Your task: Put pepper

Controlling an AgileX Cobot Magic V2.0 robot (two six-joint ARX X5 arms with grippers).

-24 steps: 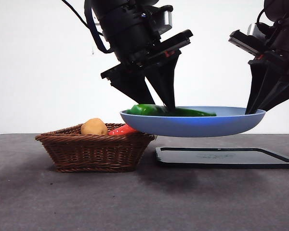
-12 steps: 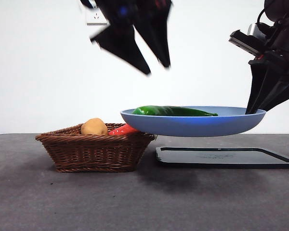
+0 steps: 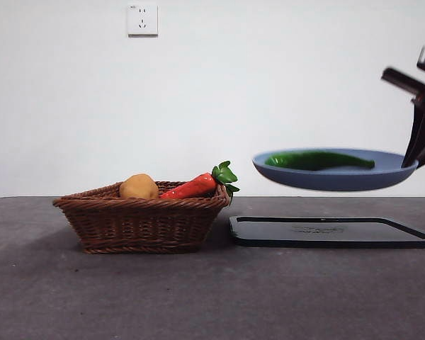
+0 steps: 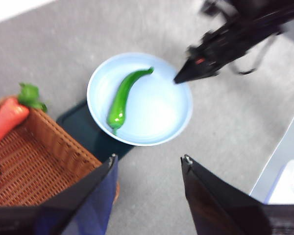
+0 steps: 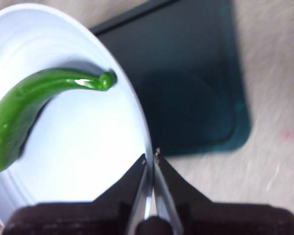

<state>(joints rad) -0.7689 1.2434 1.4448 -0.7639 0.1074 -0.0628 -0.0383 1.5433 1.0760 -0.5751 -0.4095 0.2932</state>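
My right gripper (image 5: pixel 150 164) pinches the rim of the blue plate (image 3: pixel 326 180), held mid-air at frame right with the pepper (image 3: pixel 319 160) loose inside; any tilt could roll it off, while my left gripper (image 4: pixel 148 164) hangs open, empty.

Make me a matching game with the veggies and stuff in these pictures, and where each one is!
Things:
1. pepper
2. red vegetable
3. blue plate
4. dark tray

Places:
A. flat on the table
B. lying in the plate
C. held up by its rim in the right gripper
D. in the wicker basket

Pairs: 1-B, 2-D, 3-C, 4-A
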